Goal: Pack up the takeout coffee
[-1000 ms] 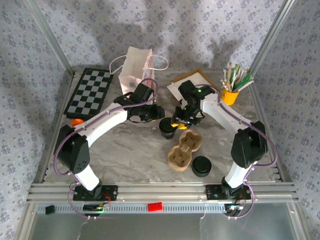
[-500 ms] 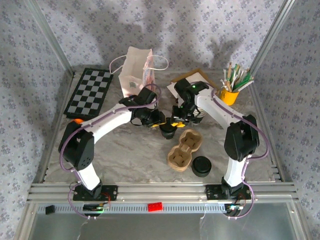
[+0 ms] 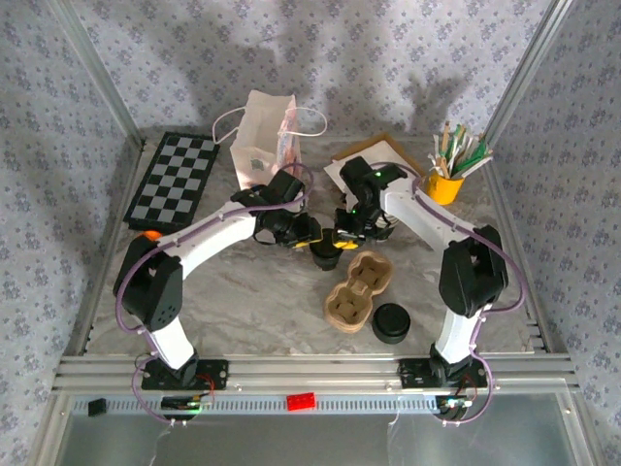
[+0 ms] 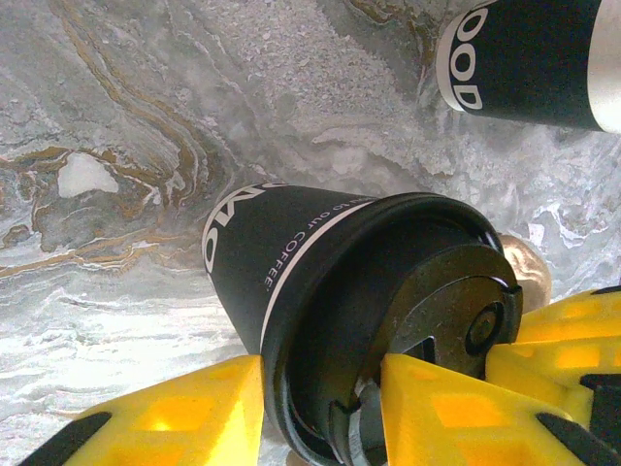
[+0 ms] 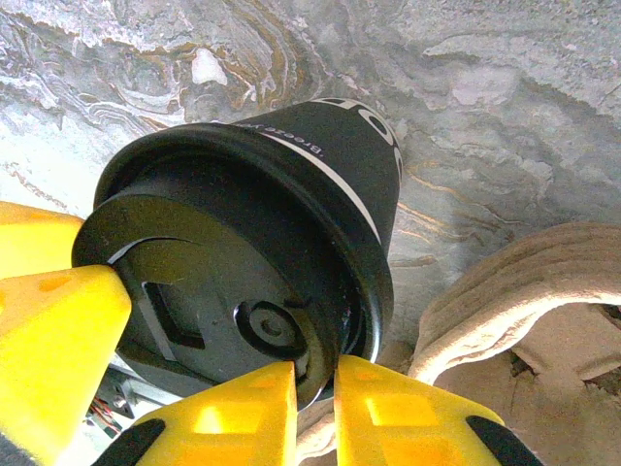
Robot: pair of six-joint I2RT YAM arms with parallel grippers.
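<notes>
A black lidded coffee cup [image 3: 327,255] stands on the marble table between both grippers, just beyond the cardboard carrier [image 3: 357,289]. My left gripper [image 3: 309,236] comes at it from the left. In the left wrist view the left gripper [image 4: 322,379] is part open around the cup lid [image 4: 427,291], with one finger outside the rim and one on the top. From the right, my right gripper [image 3: 345,231] pinches the lid's rim; in the right wrist view the right gripper [image 5: 315,374] is shut on that cup lid [image 5: 223,291]. A second black cup [image 3: 391,323] stands near the carrier's front.
A white paper bag [image 3: 262,136] stands open at the back. A checkerboard [image 3: 177,180] lies at the back left. A yellow pot of stirrers [image 3: 448,175] and flat cardboard [image 3: 374,155] are at the back right. The carrier [image 5: 543,291] sits close beside the cup.
Both grippers have closed in on the cup, each moving down a little. The right jaws have narrowed onto the lid's rim.
</notes>
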